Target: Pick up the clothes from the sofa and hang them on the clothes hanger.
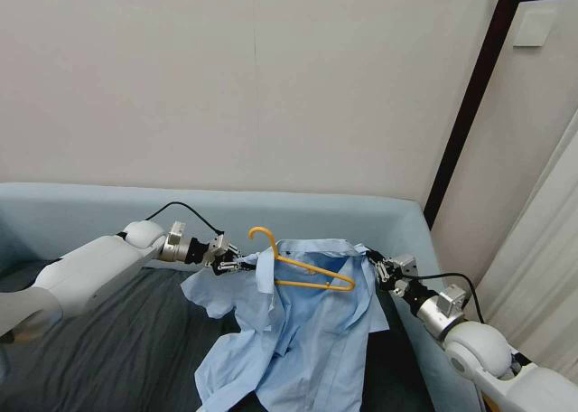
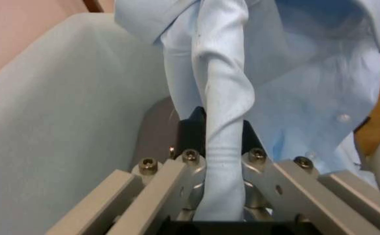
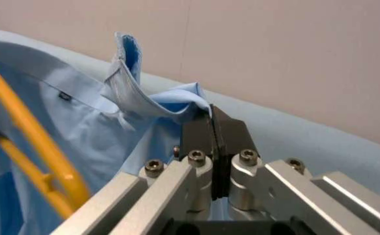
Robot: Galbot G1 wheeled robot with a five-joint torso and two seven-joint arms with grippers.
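I see left tool [image 1: 240,266] clamped on fold of light blue shirt [image 1: 302,349]. Right tool [image 1: 376,268] pinches shut on collar edge at opposite side. Shirt hangs spread between both tools over sofa [image 1: 81,204], lower part lying on dark seat cushion [image 1: 135,340]. Yellow hanger [image 1: 316,271] sits inside collar, hook up.

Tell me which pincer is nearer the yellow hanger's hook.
Left. The left pincer grips the shirt just beside and below the hook of the hanger; the right pincer holds the shirt past the hanger's far end.
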